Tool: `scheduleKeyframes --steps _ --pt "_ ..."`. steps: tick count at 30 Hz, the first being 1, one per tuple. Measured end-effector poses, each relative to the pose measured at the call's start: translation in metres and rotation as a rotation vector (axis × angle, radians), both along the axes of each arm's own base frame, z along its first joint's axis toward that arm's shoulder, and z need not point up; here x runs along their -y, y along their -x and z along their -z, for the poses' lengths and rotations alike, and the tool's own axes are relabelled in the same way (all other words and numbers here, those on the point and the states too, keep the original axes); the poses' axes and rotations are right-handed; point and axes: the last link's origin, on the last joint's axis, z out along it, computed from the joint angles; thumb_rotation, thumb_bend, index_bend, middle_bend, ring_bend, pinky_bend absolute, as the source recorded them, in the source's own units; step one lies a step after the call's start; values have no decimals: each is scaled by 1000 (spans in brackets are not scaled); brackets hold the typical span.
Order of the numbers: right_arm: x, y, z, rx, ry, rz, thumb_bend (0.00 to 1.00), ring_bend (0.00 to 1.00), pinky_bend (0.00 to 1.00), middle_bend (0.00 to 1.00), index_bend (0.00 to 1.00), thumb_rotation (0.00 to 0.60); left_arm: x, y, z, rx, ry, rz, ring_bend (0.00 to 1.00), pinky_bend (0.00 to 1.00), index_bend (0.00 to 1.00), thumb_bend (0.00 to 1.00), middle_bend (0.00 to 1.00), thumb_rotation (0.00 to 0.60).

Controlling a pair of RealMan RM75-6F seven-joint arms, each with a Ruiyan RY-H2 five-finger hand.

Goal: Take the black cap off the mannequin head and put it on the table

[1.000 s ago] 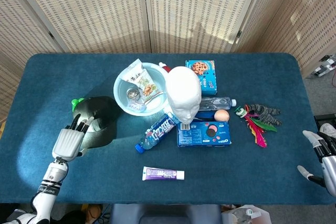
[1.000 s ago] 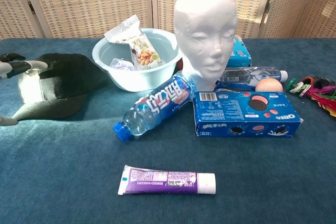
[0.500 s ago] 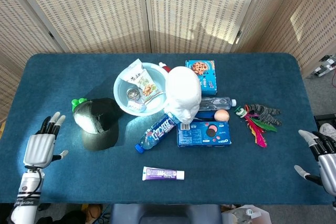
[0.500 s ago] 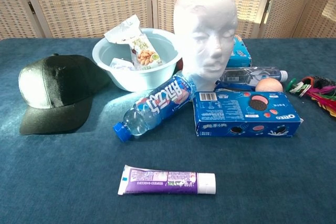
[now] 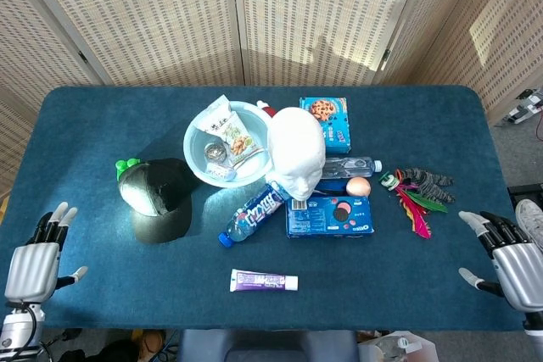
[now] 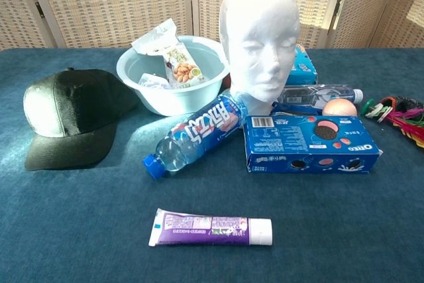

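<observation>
Head view: black cap (image 5: 158,195) on table (image 5: 102,125), left of bare mannequin head (image 5: 297,152); left hand (image 5: 34,256), right hand (image 5: 502,253) spread, empty. Done, seemingly; nothing next.

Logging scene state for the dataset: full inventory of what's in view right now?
cap: 1, black, on table left of basin
mannequin head: 1, white, bare, upright at centre
basin: 1, light blue, behind-left of head, snack packets inside
drink bottle: 1, blue cap, lying in front of basin
Oreo box: 1, blue, lying right of drink bottle
cookie box: 1, blue, behind head
clear bottle: 1, lying right of head
egg: 1, peach, by clear bottle
toothpaste: 1, purple and white, near front edge
feathers: bunch, multicoloured, right side
table: 1, dark blue cover
left hand: open, front-left edge
right hand: open, front-right edge
</observation>
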Motion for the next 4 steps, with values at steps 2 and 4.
scheduleKeyframes --steps 2,4 --pt "1 -1 2 1 -17 -15 106 143 207 218 154 600 4 -1 0 8 -2 9 77 432 0 0 0 600" --pt "3 -3 4 4 -33 -27 106 143 207 218 154 600 8 -2 0 17 -1 18 78 430 0 0 0 600"
